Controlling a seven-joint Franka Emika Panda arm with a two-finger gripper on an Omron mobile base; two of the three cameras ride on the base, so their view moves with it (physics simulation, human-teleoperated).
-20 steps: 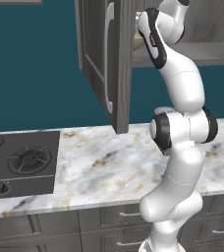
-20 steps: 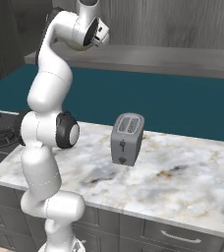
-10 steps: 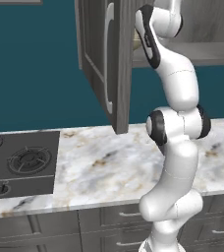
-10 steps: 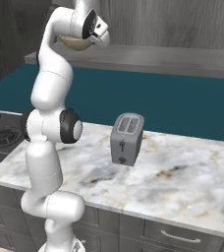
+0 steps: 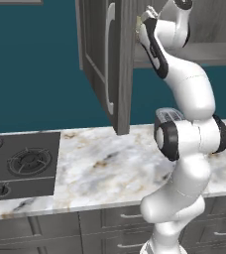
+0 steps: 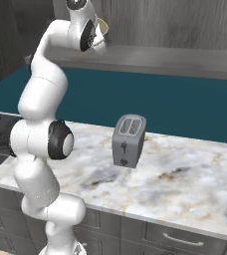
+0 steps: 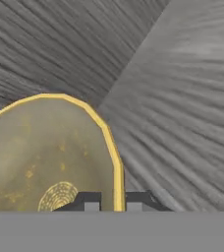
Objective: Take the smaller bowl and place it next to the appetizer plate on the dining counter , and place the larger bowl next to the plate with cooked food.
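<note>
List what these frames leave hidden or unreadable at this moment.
- Smaller bowl: hand view's left edge and bottom band crop it; the arm covers most of it in the right base view.
- End effector: just tips show, straddling the rim.
- Cabinet interior: the arm blocks most of it in the left base view.

**No readable text**

No words, brand names, numbers or signs can be read in any of the three views. The toaster (image 6: pixel 129 141), the cabinet door (image 5: pixel 107 62) and the stovetop (image 5: pixel 20 164) all carry plain, unlabelled surfaces.
</note>
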